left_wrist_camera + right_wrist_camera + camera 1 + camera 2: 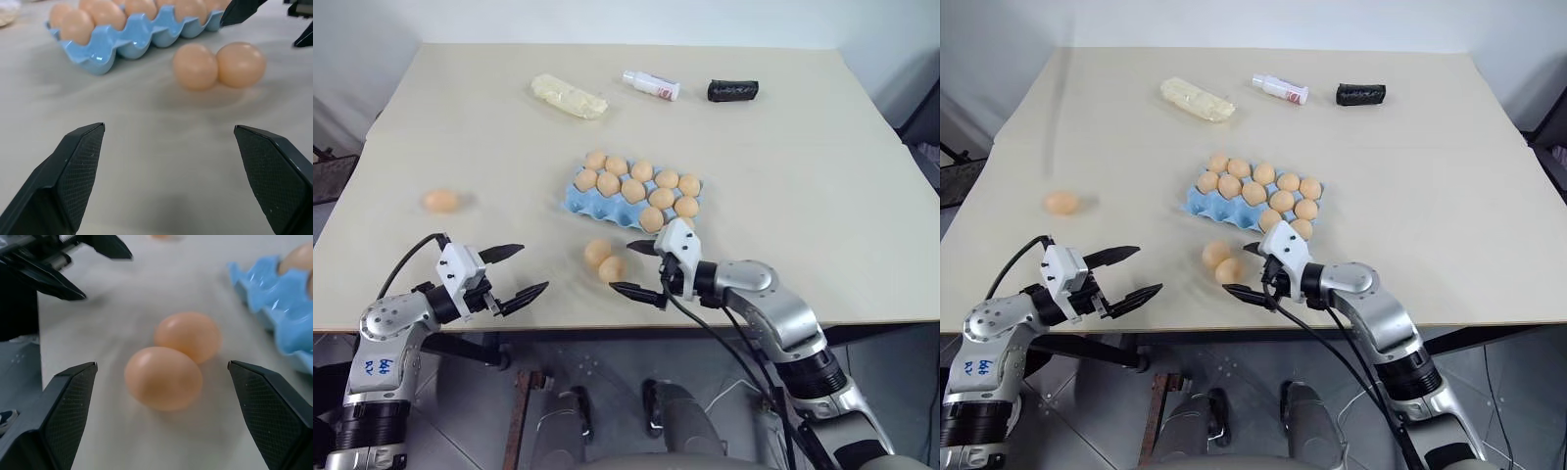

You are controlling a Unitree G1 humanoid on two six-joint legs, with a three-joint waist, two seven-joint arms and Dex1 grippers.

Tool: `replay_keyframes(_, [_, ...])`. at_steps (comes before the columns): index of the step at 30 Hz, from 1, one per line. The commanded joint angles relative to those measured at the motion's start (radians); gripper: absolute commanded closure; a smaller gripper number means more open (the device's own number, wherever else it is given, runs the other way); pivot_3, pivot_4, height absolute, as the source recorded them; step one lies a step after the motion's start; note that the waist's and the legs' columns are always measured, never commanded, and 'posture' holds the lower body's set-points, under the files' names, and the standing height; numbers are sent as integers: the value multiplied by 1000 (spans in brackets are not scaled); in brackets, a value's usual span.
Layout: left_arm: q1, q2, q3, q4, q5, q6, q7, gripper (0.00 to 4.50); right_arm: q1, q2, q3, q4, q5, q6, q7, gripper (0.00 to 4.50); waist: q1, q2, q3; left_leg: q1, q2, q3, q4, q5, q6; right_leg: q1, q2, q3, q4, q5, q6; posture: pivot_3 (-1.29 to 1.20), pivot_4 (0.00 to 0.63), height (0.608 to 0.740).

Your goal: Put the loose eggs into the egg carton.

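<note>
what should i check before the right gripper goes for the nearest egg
1. Right gripper open: ok, fingers spread wide.
2. Target in line: ok, two loose eggs lie ahead between its fingers.
3. Eggs apart enough for a clean single pick: not ok, they touch each other.
4. Left gripper clear: ok, open, empty, off to the side.
5. Free cup in egg carton: ok, empty cups along its front edge.
6. Third loose egg: ok, resting apart on the table.

Your head pair looking forward and down over the table (822, 196), near-identical framing, your wrist cameras low along the fingers, facing each other, both close on the same two loose eggs (176, 357)
</note>
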Motion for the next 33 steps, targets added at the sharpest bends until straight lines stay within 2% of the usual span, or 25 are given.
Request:
replay_keyframes(1, [26,-2,27,-69,-27,3,21,0,-31,57,46,48,-60,-30,-54,21,-4,-1,0,0,0,0,0,0,0,0,0,0,0,0,0,0,150,740])
replay_keyframes(10, [51,-2,19,-121,-42,32,43,0,-48,136,67,182,-132,-101,-99,21,-7,-1,0,0,1,0,-1,0,0,0,0,-1,0,0,0,0,150,740])
replay_keyframes(13, [37,-2,15,-126,-45,39,46,0,-41,141,46,181,-118,-116,-97,605,-7,-1,0,0,1,0,-2,0,-1,0,0,-1,0,0,0,0,150,740])
replay_keyframes(17, [24,-7,1,-134,-45,47,47,0,-21,114,33,148,-103,-115,-70,2006,-6,-1,0,0,1,0,-2,0,-1,0,0,-1,0,0,0,0,150,740])
replay_keyframes(19, [9,-13,-18,-142,-45,53,46,0,-1,71,11,104,-83,-89,-38,2359,-5,-1,0,0,1,0,-2,0,-1,0,0,-1,0,0,0,0,150,740])
replay_keyframes(22, [-17,-25,-38,-151,-47,66,54,0,4,18,-34,32,-34,-61,7,2406,-2,-1,0,0,0,1,-2,0,-1,0,0,-2,-1,0,0,0,150,740])
replay_keyframes(26, [-56,-48,-64,-140,-42,70,56,0,-94,12,-106,18,18,3,-4,2406,-8,-1,0,0,0,1,-2,0,0,0,0,-1,0,0,0,0,150,740])
replay_keyframes(28, [-72,-62,-78,-130,-39,73,58,0,-172,35,-128,86,10,-3,-31,2406,-11,-1,0,2,1,2,-2,0,-1,-1,2,-1,1,2,3,0,150,740])
replay_keyframes(30, [-82,-74,-91,-121,-35,76,61,0,-240,58,-132,179,-21,-40,-58,2406,-11,-1,0,3,2,1,-2,1,-2,-1,3,-1,2,8,13,0,150,740])
replay_keyframes(33, [-92,-87,-103,-118,-28,81,70,0,-322,89,-119,336,-70,-131,-72,2406,-8,-1,-1,2,3,0,-2,2,-3,-1,4,-2,2,7,13,0,150,740])
